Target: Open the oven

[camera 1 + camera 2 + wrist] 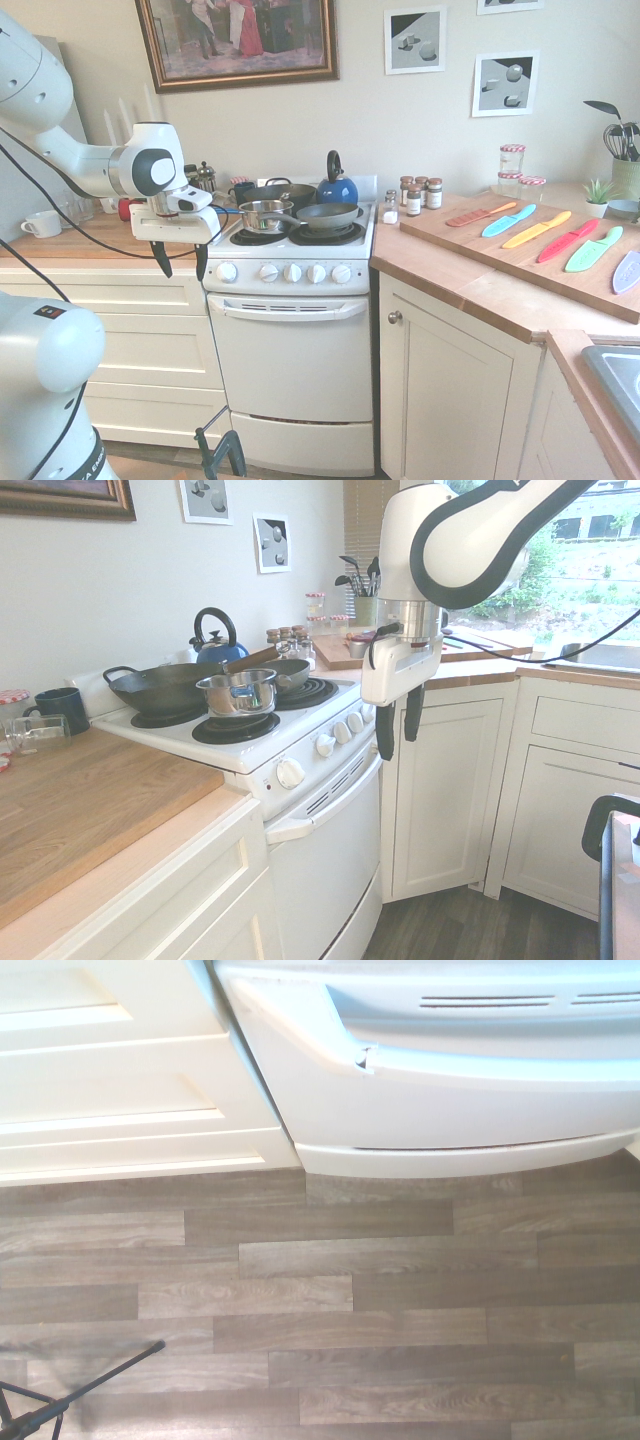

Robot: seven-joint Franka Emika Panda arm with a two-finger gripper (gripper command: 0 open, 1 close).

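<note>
We see a narrow white freestanding cooker with black coil burners, set between runs of cream cupboards; this is the oven to open. Its drop-down door is shut, with a white horizontal bar handle (290,309) across the top, where a pull can swing the door outward and down.

The white two-finger tool with dark fingers (182,272) hangs out in front of the cooker, near the handle's end beside the cream drawers (150,350). Its fingers point down and stand wide apart with nothing between them, which we judge suits hooking or straddling the bar. It appears higher than the handle and clear of it, though the exact gap is hard for us to judge from these angles.

On the hob, a shiny steel pot (238,692), a large dark wok (165,692), a grey frying pan (328,215) and a rounded blue kettle (338,192) rest on top, so they need not be moved for the door to drop. We judge that the next move is to lower to the bar and draw it outward gently, since a sharp tug could jolt the pans.
</note>
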